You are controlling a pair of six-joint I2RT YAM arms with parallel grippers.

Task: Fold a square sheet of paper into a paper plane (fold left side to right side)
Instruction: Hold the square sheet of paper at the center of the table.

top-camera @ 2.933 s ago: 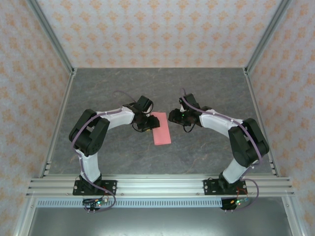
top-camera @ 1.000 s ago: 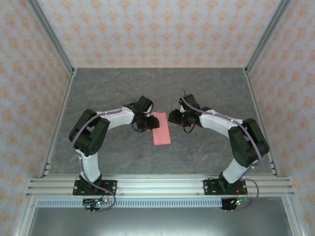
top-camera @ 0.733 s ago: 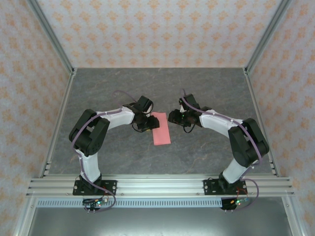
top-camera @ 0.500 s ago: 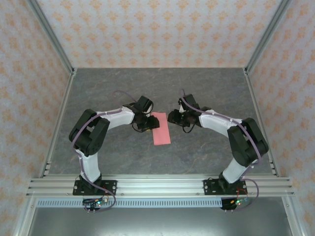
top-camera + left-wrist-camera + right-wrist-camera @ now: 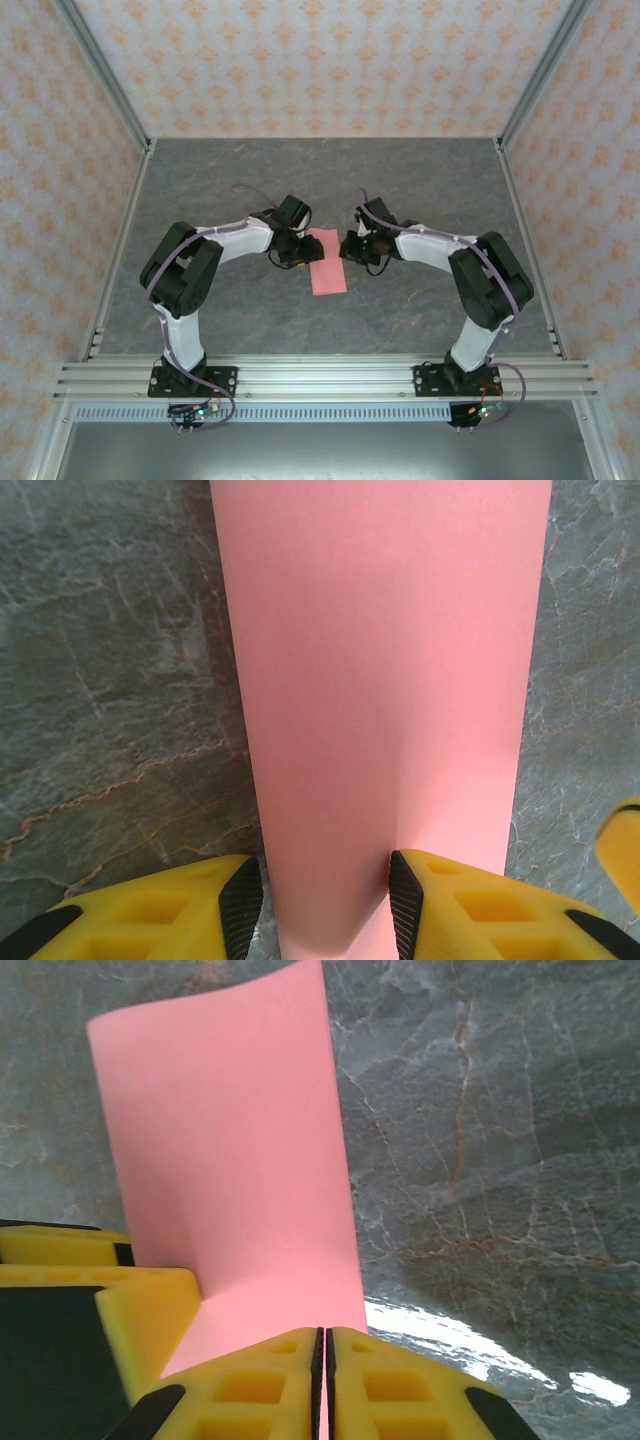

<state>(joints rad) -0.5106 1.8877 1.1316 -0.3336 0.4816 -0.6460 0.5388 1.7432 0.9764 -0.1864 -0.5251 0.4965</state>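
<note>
Top external view: the square sheet of paper point(image 5: 328, 263) lies mid-table point(image 5: 250, 180) as a narrow salmon-pink strip. The left gripper point(image 5: 297, 251) is at its left edge and the right gripper point(image 5: 352, 249) at its right, so each arm works its own side of the fold.

Left wrist view: the left gripper point(image 5: 320, 920) stands with its jaws partly open and grips nothing. One yellow finger point(image 5: 460, 905) sits over the near end of the paper point(image 5: 380, 680); the other is just beside the sheet's left edge. This looks like a hold-down that keeps the strip from sliding while the other arm works. Whether the finger actually presses the paper cannot be told.

Right wrist view: the right gripper point(image 5: 322, 1380) has its fingers drawn together, with a thin line of pink between them. It holds nothing, its shut fingers just above the sheet near its right edge, and the paper point(image 5: 230, 1140) curls up off the table beyond the fingers. The closed gripper probably serves to seat or adjust the left-to-right fold.
</note>
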